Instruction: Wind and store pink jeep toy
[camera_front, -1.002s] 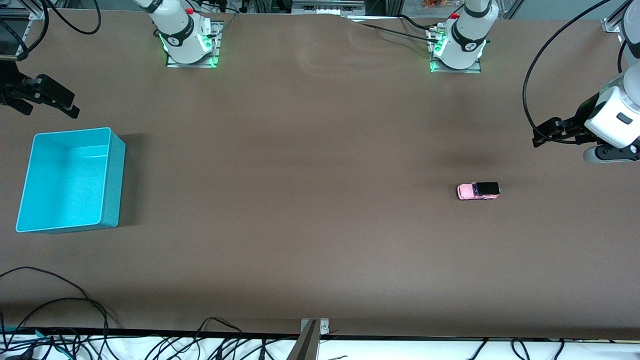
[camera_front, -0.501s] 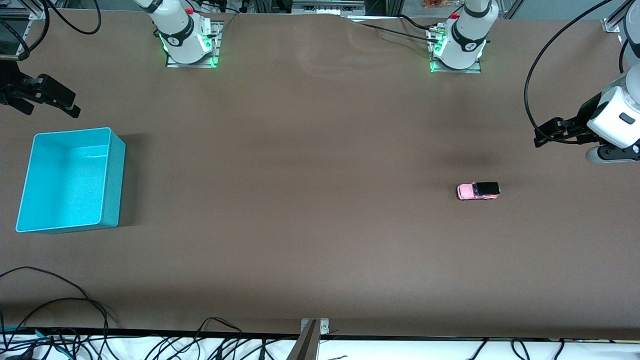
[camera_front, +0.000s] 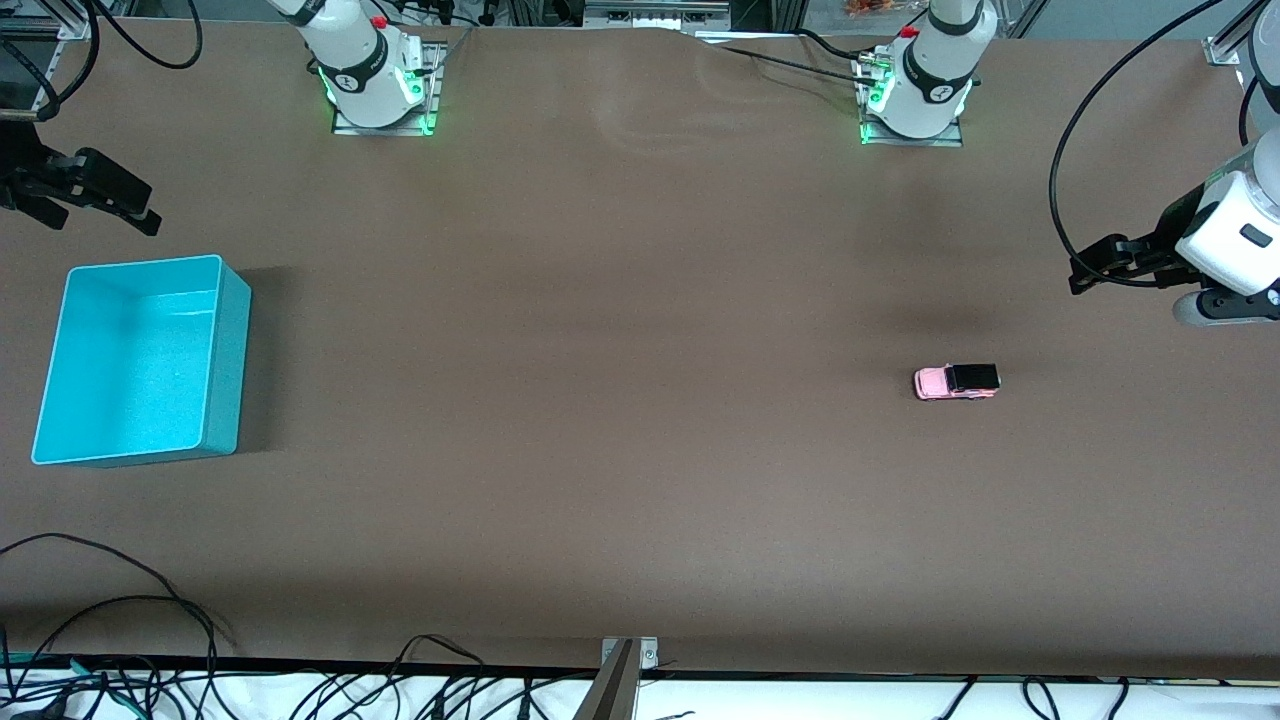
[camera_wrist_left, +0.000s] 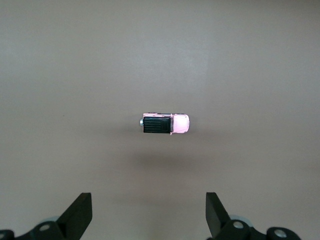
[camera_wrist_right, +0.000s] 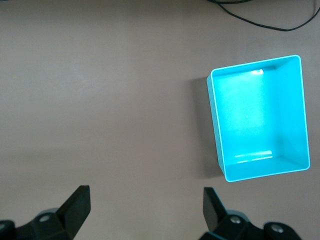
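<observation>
The pink jeep toy (camera_front: 956, 381) stands on its wheels on the brown table toward the left arm's end; it also shows in the left wrist view (camera_wrist_left: 165, 124), pink hood and black rear roof. My left gripper (camera_front: 1085, 272) (camera_wrist_left: 149, 214) hangs open and empty in the air at the table's left-arm end, apart from the jeep. The teal bin (camera_front: 60, 400) (camera_wrist_right: 215, 130) sits empty at the right arm's end. My right gripper (camera_front: 100, 205) (camera_wrist_right: 146, 210) hangs open and empty in the air at that end, beside the bin.
Both arm bases (camera_front: 375, 75) (camera_front: 920, 85) stand at the table's edge farthest from the front camera. Loose black cables (camera_front: 120, 620) lie along the edge nearest that camera. A metal bracket (camera_front: 628, 655) sits mid-way along that edge.
My left gripper has stayed where it was. The jeep, the bin and my right gripper have not moved.
</observation>
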